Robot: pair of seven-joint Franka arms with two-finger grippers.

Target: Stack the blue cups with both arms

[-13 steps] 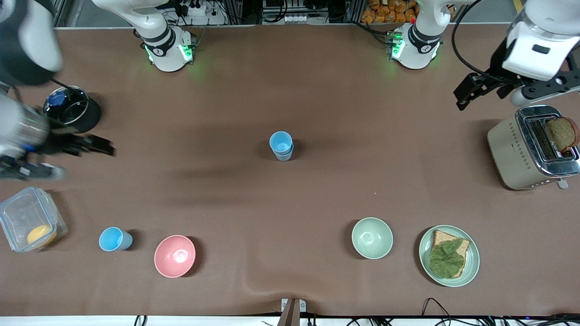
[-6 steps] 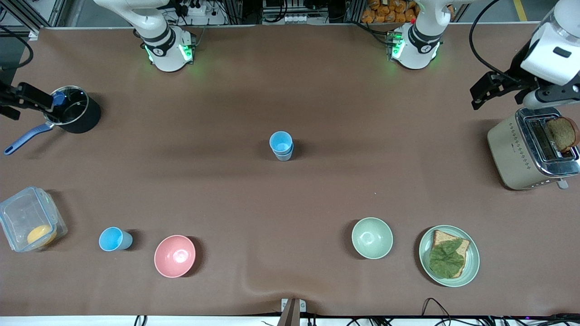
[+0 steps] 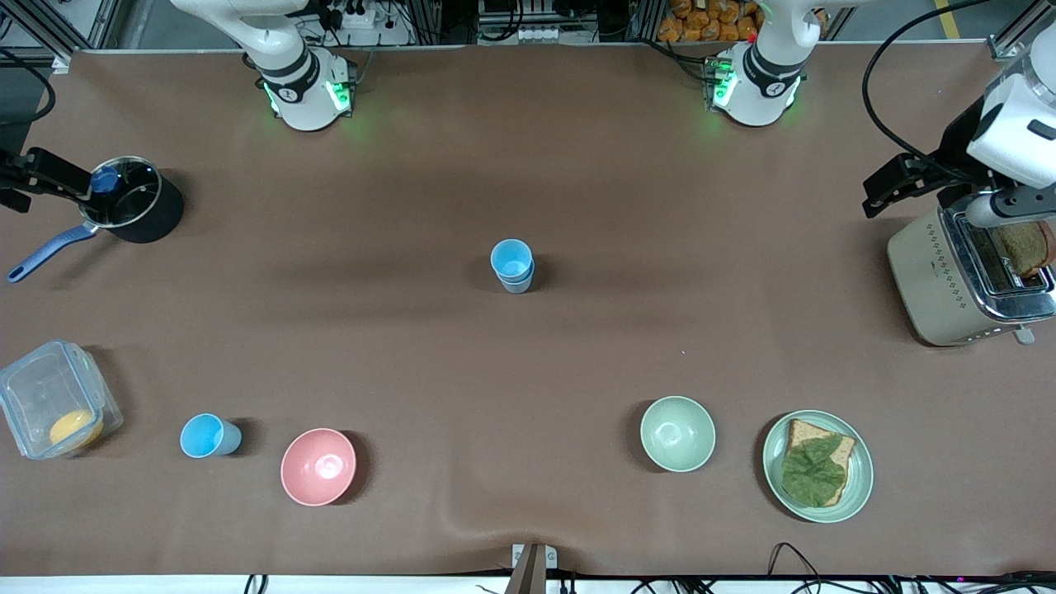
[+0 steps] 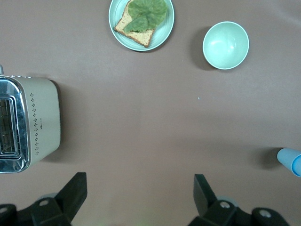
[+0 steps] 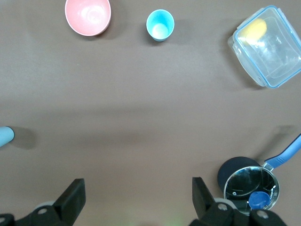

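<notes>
- Left gripper (image 4: 136, 197), jaws wide and empty, has drawn back over the toaster (image 3: 965, 276).
- Right gripper (image 5: 136, 197), also wide and empty, has retreated beside the saucepan (image 3: 132, 208).
- Blue cups (image 3: 513, 265) stand nested mid-table; stacking looks done.
- Both bowls are empty; the clear box (image 3: 54, 408) holds something yellow.

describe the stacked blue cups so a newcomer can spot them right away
Start at the middle of the brown table. The blue cups stand alone there, one nested inside the other, sky-blue outside. The only similar item, another sky-blue cup, stands single beside the pink bowl.
</notes>
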